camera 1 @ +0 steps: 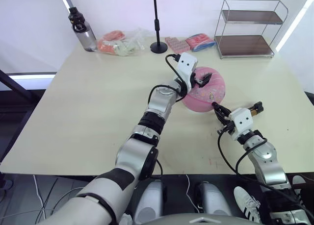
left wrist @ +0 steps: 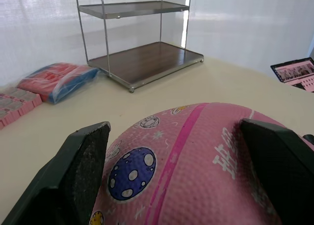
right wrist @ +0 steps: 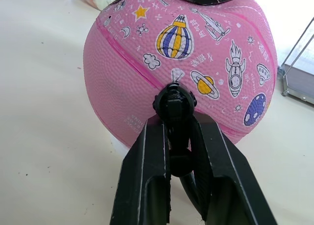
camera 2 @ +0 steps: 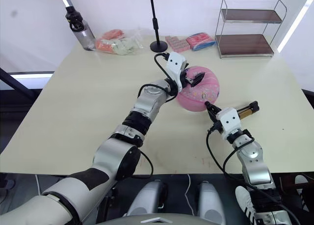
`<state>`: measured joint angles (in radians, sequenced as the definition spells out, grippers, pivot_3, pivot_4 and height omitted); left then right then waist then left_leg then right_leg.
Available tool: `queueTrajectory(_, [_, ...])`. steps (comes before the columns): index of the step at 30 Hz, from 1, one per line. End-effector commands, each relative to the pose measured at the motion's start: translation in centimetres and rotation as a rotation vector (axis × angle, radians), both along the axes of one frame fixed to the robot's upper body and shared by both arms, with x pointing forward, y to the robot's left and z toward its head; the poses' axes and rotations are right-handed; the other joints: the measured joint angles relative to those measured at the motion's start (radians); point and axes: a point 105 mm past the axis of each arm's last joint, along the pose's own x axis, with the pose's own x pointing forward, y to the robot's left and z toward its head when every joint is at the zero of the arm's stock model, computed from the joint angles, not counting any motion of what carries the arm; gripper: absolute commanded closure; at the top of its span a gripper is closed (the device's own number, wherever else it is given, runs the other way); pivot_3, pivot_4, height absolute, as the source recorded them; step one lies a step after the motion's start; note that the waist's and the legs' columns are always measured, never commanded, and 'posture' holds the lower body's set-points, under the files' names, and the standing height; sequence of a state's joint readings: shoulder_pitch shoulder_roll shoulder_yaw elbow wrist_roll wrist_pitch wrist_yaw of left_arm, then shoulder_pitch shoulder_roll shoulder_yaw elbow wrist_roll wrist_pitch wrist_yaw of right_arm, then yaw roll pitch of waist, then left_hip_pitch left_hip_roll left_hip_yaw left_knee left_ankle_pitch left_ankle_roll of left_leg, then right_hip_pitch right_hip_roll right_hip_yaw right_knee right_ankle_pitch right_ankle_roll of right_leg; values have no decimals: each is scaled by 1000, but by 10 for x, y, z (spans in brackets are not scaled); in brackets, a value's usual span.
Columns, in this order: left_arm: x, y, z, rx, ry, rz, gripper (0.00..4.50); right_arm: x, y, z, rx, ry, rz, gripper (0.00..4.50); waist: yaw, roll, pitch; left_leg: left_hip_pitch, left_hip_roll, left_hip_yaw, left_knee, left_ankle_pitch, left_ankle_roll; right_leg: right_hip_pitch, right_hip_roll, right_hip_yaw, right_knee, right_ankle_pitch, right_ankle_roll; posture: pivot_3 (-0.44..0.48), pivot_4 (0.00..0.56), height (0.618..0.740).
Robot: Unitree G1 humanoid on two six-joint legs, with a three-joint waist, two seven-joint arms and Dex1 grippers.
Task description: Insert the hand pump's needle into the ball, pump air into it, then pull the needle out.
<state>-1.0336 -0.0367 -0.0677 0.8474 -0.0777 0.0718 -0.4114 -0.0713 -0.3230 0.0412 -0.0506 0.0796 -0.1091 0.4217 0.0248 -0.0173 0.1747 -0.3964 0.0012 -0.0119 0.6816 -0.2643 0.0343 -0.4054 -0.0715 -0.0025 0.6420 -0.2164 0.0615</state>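
Nearest the camera, the right gripper [right wrist: 179, 137] pinches the small black fitting [right wrist: 175, 103] that tips the pump's hose, its two black fingers closed narrowly on it, with the thin metal needle [right wrist: 177, 77] pointing straight ahead at the pink rubber ball printed with balloons, rockets and planets [right wrist: 196, 53]. Whether the needle tip already touches the ball's skin or stands just off it cannot be told. The needle's long axis runs in line with the gripper's own fingers, so the coming move is probably a straight push forward along that line. On the far side of the ball the left gripper [left wrist: 181, 171] straddles the top of it with its fingers spread wide, steadying it on the pale tabletop [camera 1: 88, 107]. Behind the right wrist, away from the ball, lies the slim bronze-gold pump cylinder with a black end cap [camera 2: 245, 110]. A two-tier wire shelf [camera 1: 248, 29] stands well apart at the back.
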Motion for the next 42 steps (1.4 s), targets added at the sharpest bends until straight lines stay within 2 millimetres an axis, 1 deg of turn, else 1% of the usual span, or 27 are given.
queueTrajectory(1, [1, 10, -45, 70, 117, 78, 0, -15, 14, 26, 21, -123, 73, 4420, 6, 0, 0, 0, 0, 0, 0, 0, 0, 0, 0, 0, 0, 0, 0, 0, 150, 740])
queueTrajectory(5, [1, 11, -49, 76, 123, 87, 0, -20, 13, 25, 17, -127, 69, 4420, 14, 0, 0, 0, 0, 0, 0, 0, 0, 0, 0, 0, 0, 0, 0, 0, 150, 740])
queueTrajectory(12, [0, 12, -58, 83, 139, 99, 0, -25, 4, 28, 4, -160, 22, 4420, 17, 0, 0, 0, 0, 0, 0, 0, 0, 0, 0, 0, 0, 0, 0, 0, 150, 740])
queueTrajectory(19, [0, 13, -65, 89, 159, 130, 0, -31, 3, 23, -68, -187, 27, 4420, 18, 0, -2, 0, -1, -1, 0, 0, 0, 1, 0, -1, -1, 0, 0, 0, 150, 740])
queueTrajectory(29, [1, 16, -79, 121, 185, 179, 0, -40, 0, 19, -117, -206, 20, 4420, 17, 2, -14, 1, -7, -13, 0, 0, 0, 8, 0, 0, -2, -2, 2, 0, 150, 740])
queueTrajectory(32, [1, 17, -80, 121, 185, 181, 0, -42, -1, 18, -123, -204, 19, 4420, 8, 0, -18, 3, -8, -14, 0, 0, 0, 9, 0, -1, -2, -2, 3, 0, 150, 740])
queueTrajectory(34, [1, 16, -79, 119, 185, 178, 0, -44, -3, 17, -127, -197, 19, 4420, -8, -1, -23, 4, -8, -14, 0, 0, 0, 11, 1, 0, -2, -3, 3, 0, 150, 740])
queueTrajectory(35, [1, 14, -79, 116, 184, 175, 0, -45, -3, 17, -130, -195, 21, 4420, -11, -2, -24, 6, -7, -15, 0, 0, 0, 12, 0, 0, -2, -4, 6, 0, 150, 740])
queueTrajectory(38, [1, 13, -76, 113, 176, 168, 0, -45, -5, 15, -138, -188, 20, 4420, -12, -2, -24, 14, -7, -18, 0, 0, 0, 20, 0, 0, -3, -7, 5, 0, 150, 740])
queueTrajectory(42, [-1, 3, -61, 74, 136, 111, 0, -40, -9, 7, -176, -161, 11, 4420, -11, -2, -24, 16, -7, -19, -1, 0, 0, 21, 0, 0, -3, -9, 5, 0, 150, 740])
